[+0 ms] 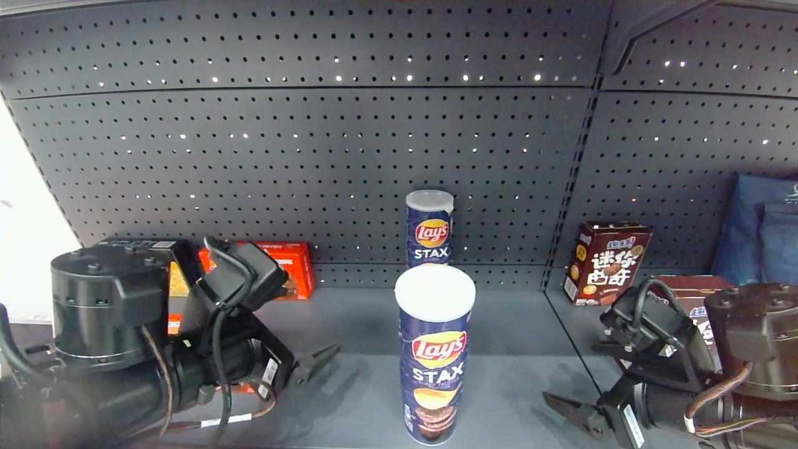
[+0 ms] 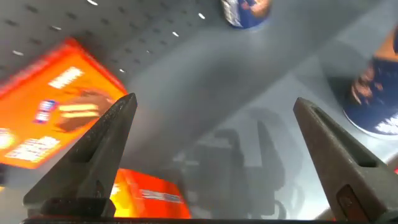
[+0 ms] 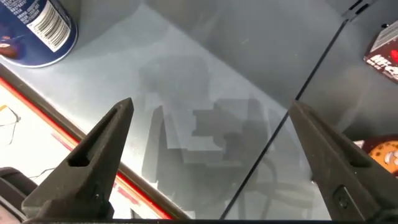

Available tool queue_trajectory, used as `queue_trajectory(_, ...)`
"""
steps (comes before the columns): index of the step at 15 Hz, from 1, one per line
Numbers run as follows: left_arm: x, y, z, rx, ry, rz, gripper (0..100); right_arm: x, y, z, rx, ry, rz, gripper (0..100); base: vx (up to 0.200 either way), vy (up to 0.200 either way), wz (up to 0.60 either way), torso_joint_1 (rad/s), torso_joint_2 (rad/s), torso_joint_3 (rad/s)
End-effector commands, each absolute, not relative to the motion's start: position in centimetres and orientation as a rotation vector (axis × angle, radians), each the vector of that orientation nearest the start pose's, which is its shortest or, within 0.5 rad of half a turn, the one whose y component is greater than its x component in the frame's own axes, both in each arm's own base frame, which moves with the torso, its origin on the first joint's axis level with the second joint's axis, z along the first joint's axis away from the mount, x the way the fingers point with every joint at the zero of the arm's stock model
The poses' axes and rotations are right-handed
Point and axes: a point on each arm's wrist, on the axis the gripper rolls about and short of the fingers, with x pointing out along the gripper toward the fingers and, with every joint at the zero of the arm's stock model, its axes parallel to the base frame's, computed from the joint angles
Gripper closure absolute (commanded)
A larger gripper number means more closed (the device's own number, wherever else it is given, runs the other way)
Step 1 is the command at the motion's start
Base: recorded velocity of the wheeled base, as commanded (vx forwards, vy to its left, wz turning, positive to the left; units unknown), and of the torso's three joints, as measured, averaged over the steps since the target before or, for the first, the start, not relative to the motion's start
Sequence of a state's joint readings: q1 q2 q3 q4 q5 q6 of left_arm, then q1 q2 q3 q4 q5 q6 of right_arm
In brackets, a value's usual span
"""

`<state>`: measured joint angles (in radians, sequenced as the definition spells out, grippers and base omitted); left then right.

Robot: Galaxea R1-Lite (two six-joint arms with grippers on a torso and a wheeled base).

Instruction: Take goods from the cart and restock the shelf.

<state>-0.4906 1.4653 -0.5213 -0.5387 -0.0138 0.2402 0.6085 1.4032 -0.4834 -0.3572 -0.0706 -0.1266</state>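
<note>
Orange biscuit box (image 1: 294,268), at rear left; brown cookie box (image 1: 605,265), upright, at rear right; blue packets (image 1: 757,224), farther right.

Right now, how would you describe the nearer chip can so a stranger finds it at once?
On the grey shelf, two blue chip cans stand upright in the middle, one behind the other. The nearer chip can is at the front edge; the farther can stands near the pegboard.
</note>
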Motion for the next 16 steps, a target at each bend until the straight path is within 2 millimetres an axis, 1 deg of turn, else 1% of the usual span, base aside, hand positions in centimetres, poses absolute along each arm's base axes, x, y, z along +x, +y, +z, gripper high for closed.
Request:
queue_trajectory(1, 20.1, -11.8, 14.9, 0.335, 0.387, -0.583, 0, 16.6, 11.4, 14.7, -0.312, 0.506, 0.559, 0, 0.0, 0.0, 0.0, 0.0, 0.0, 0.0)
queue_trajectory(5, 20.5, -12.6, 14.2, 0.331, 0.413, -0.622, 0, 16.6, 11.4, 14.7, -0.312, 0.509, 0.56, 0, 0.0, 0.0, 0.0, 0.0, 0.0, 0.0)
queue_trajectory(10, 21.4, -14.8, 13.9, 0.342, 0.41, -0.678, 0, 16.6, 11.4, 14.6, -0.313, 0.511, 0.56, 0, 0.0, 0.0, 0.0, 0.0, 0.0, 0.0)
queue_trajectory(12, 21.2, -15.9, 14.0, 0.349, 0.398, -0.715, 0, 16.5, 11.3, 14.6, -0.313, 0.51, 0.56, 0, 0.0, 0.0, 0.0, 0.0, 0.0, 0.0)
queue_trajectory(16, 21.0, -16.1, 14.1, 0.351, 0.393, -0.728, 0, 16.4, 11.0, 14.3, -0.313, 0.523, 0.551, 0, 0.0, 0.0, 0.0, 0.0, 0.0, 0.0)
